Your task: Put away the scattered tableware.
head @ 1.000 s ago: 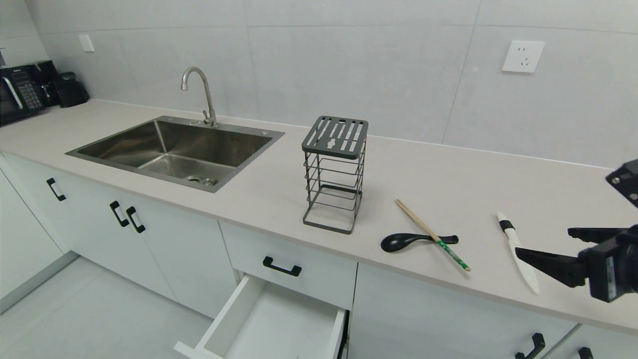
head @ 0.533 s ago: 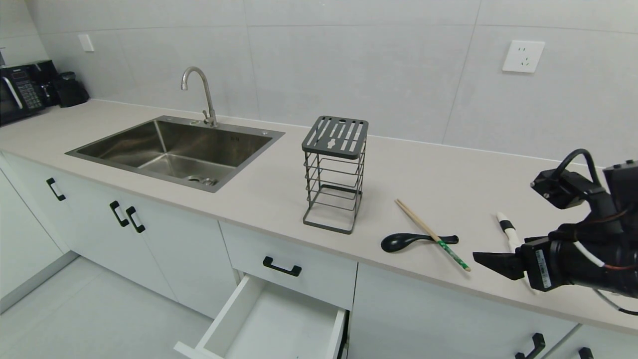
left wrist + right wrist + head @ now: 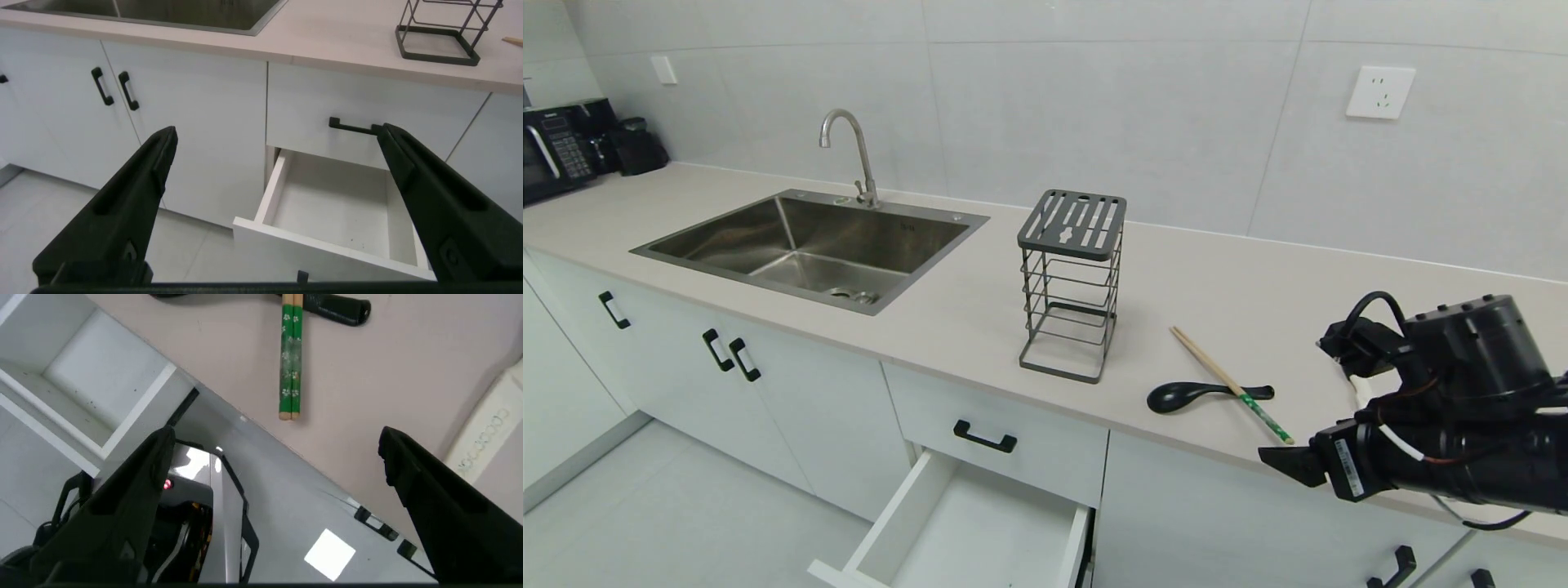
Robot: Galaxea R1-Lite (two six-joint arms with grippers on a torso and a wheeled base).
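Head view puts the right hand low at the table's front edge, just off the green tips of the chopsticks. In the right wrist view its fingers stand wide apart and hold nothing. The chopsticks lie as a pair slanting across the handle of the black spoon, near the wire rack. The white knife lies on the table just beside them, mostly under the right arm in the head view. The left hand is also spread wide and empty, held low before the cupboards and facing the open drawer. As I judge it, the next grasp is for the chopsticks, and the risks come from how things lie. Their tips sit close to the edge, so a finger arriving from the front could push them sideways or tip them off, down toward the drawer or the floor. They are thin and lie flat, so a closing grip may catch only one or scrape the table. Because they rest on the spoon, lifting them could drag or spin it. The arm passing low over the knife could sweep that aside too.
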